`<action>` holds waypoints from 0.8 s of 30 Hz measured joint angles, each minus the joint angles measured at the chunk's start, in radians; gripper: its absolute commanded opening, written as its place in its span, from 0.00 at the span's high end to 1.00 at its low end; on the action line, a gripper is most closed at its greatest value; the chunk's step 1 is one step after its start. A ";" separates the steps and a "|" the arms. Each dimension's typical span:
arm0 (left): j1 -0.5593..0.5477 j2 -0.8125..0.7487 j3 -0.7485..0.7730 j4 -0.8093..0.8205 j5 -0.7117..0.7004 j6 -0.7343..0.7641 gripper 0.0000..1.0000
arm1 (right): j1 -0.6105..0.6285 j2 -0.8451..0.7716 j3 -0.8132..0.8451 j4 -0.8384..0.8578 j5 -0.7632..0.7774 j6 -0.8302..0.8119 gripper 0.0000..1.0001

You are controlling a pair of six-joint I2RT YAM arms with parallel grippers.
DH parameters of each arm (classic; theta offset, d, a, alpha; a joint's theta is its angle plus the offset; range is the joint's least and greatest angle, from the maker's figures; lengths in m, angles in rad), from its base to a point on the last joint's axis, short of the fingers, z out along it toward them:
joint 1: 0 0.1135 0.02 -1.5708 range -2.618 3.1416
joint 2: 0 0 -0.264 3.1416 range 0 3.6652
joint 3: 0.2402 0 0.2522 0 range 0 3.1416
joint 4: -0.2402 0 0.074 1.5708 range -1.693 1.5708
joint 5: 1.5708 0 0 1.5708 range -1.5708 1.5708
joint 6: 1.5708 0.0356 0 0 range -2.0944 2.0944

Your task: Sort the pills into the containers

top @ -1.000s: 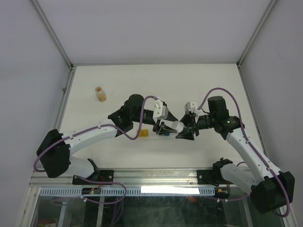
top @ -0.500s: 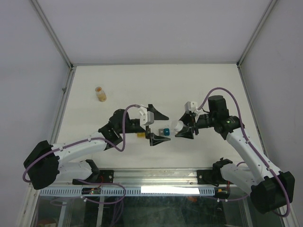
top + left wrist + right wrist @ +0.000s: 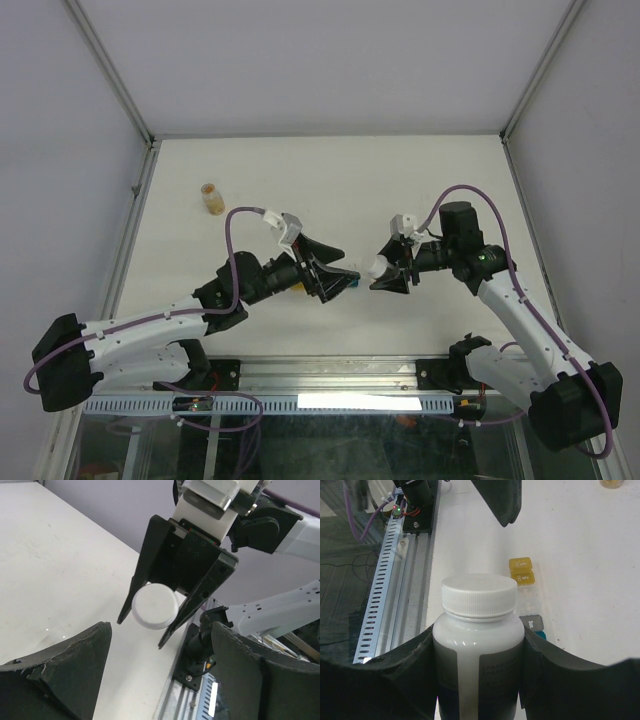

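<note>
My right pincer [image 3: 479, 667] is pinching a white pill bottle [image 3: 479, 645] around its belly, one pad on each side. It holds the bottle off the table [image 3: 420, 190] and lying over, with the ribbed white cap [image 3: 155, 606] turned toward my other arm. My left pincer [image 3: 335, 270] is spread wide with nothing between its pads, facing that cap head-on and just short of it. The strip of compartments [image 3: 527, 596] lies on the table below the two pincers, with its yellow cells at one end, clear ones in the middle and a teal one at the other end. I judge the bottle to be rigid and light. Its smooth wall is probably slick, so the belly grip has to resist any twist. The cap's ribbed rim looks like the best place for my left pads to bite, square across its width. The strip looks featherlight and would probably skid if nudged. A small amber vial [image 3: 212, 198] stands well apart.
</note>
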 measured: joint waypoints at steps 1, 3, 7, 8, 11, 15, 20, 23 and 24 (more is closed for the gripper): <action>-0.024 0.003 0.027 -0.041 -0.037 -0.010 0.20 | 0.000 0.001 0.000 0.000 0.000 0.000 1.00; -0.055 0.014 0.082 -0.102 -0.089 -0.024 0.21 | -0.001 0.002 0.000 0.001 0.000 0.000 1.00; -0.078 0.055 0.167 -0.169 -0.144 -0.030 0.24 | -0.002 0.003 0.000 0.003 0.000 0.000 1.00; -0.079 0.070 0.185 -0.182 -0.149 -0.030 0.24 | -0.002 0.003 0.000 0.003 0.000 0.000 1.00; -0.084 0.111 0.219 -0.219 -0.164 -0.029 0.27 | -0.002 0.004 0.000 0.004 0.000 0.000 1.00; -0.092 0.157 0.250 -0.270 -0.170 -0.029 0.31 | -0.002 0.004 0.000 0.006 0.000 0.000 1.00; -0.092 0.192 0.275 -0.299 -0.168 -0.028 0.41 | -0.002 0.004 0.000 0.006 0.000 0.000 1.00; -0.092 0.200 0.282 -0.300 -0.163 -0.028 0.41 | -0.002 0.004 0.000 0.006 0.000 0.000 1.00; -0.092 0.201 0.283 -0.301 -0.162 -0.028 0.42 | -0.002 0.004 0.000 0.006 0.000 0.000 1.00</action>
